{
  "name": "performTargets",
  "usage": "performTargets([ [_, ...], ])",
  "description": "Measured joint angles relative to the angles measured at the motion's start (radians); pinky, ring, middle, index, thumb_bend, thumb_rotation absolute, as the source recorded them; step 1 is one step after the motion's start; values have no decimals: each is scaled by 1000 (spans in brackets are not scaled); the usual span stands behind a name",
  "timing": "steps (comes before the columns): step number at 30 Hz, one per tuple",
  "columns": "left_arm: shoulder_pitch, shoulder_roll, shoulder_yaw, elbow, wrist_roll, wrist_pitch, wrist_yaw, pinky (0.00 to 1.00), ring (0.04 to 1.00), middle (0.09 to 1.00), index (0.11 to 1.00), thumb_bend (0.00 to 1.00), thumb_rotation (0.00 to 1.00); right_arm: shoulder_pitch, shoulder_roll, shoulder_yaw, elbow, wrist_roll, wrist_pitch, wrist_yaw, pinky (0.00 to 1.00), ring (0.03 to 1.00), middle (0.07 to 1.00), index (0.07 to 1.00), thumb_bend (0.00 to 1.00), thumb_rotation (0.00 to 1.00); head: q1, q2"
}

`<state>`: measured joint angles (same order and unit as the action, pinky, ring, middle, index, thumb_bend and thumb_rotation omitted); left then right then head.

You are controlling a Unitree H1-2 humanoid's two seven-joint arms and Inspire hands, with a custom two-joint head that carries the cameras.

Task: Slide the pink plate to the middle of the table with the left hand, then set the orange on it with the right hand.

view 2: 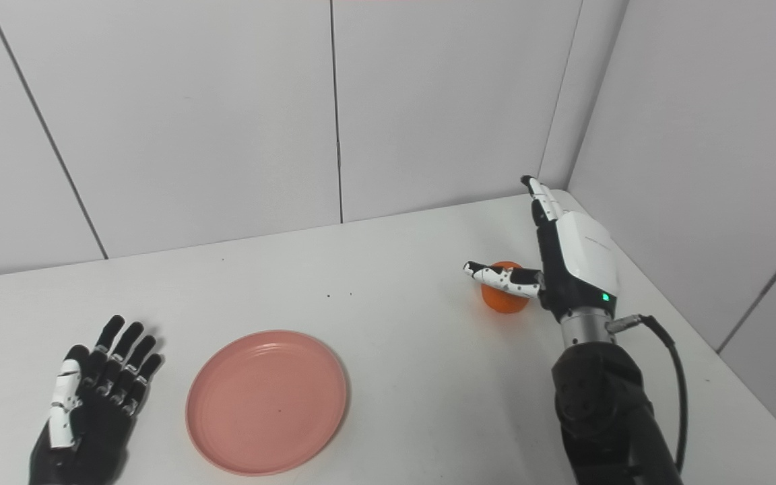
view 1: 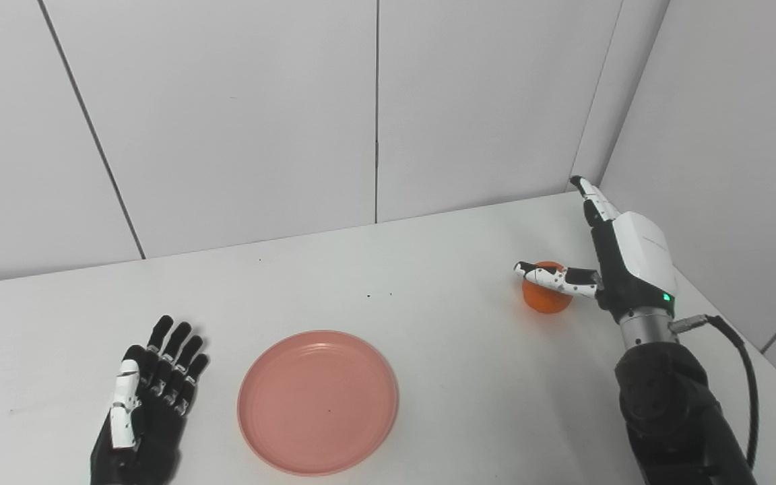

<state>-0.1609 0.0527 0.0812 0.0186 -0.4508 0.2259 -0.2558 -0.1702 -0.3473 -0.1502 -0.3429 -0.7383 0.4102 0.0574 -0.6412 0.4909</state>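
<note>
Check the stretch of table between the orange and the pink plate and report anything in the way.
Nothing visible does. The table between the orange and the pink plate is bare apart from tiny dark specks. The right hand is open beside the orange, thumb across its top.

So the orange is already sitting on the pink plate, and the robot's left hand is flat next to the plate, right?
Not quite. The orange is not on the pink plate; it sits on the bare table far to the right, beside the right hand. The left eye view shows this. The left hand is next to the plate.
</note>
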Motion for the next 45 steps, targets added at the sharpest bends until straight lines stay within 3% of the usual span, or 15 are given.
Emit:
performTargets([
  [14,0,6,4,-3,-4,7,0,1000,986,991,990,355,1000,-39,-28,4,94,3,56,87,803,898,946,947,1000,382,-5,20],
  [27,7,7,13,-34,-5,50,10,1000,986,992,992,351,1000,-54,-42,24,198,20,58,87,785,882,930,934,1000,394,-9,37],
  [45,8,7,23,-45,-14,72,20,1000,985,989,989,347,1000,-70,-66,58,253,44,59,110,785,878,912,912,1000,367,-11,48],
])
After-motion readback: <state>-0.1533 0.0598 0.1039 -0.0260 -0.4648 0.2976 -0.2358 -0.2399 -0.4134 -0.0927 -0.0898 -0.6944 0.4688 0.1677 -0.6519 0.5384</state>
